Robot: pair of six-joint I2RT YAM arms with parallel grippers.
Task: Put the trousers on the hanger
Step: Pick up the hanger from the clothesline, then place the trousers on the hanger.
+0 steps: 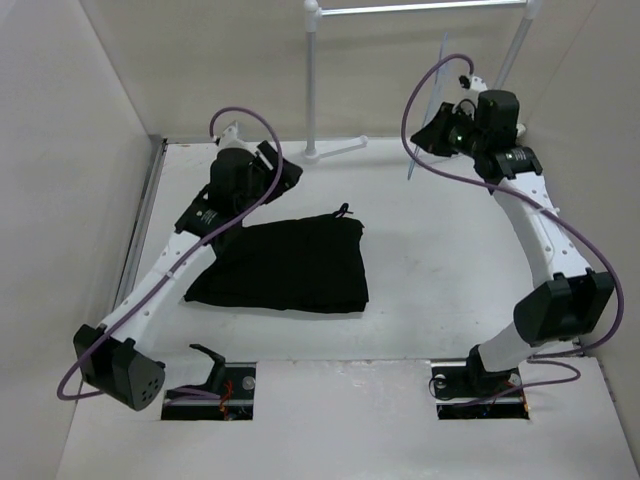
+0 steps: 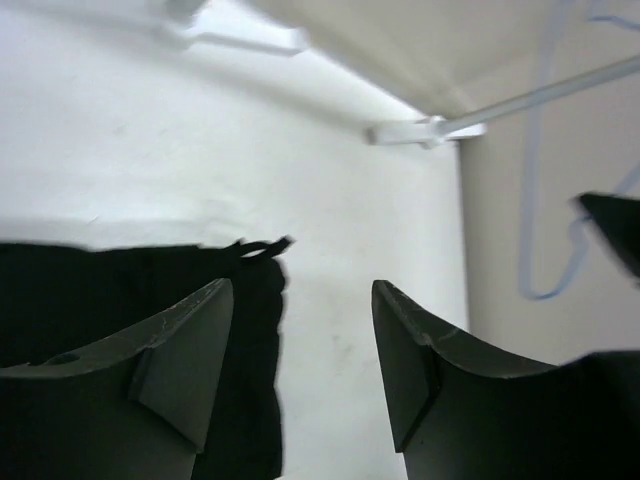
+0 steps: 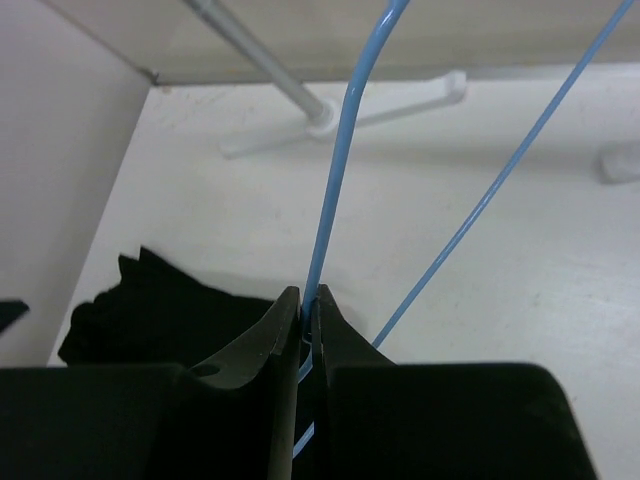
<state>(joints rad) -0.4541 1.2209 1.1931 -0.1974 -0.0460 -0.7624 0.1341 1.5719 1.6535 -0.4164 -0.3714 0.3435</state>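
The black trousers point(image 1: 290, 265) lie folded flat on the table's left-centre; they also show in the left wrist view point(image 2: 100, 290) and the right wrist view point(image 3: 160, 310). My left gripper point(image 1: 285, 175) is open and empty, hovering just beyond the trousers' far edge, its jaws wide apart point(image 2: 302, 290). My right gripper point(image 1: 425, 135) is raised at the far right and shut on the hanger point(image 1: 430, 100), a thin pale-blue wire. The wire is pinched between the closed fingers point(image 3: 307, 295) and runs up out of view point(image 3: 332, 190). The hanger also shows at the right of the left wrist view point(image 2: 528, 200).
A white clothes rack point(image 1: 312, 80) stands at the back, its foot point(image 1: 330, 152) on the table near my left gripper and its top bar across the far wall. Walls close in the left, right and back. Two base cut-outs sit at the near edge.
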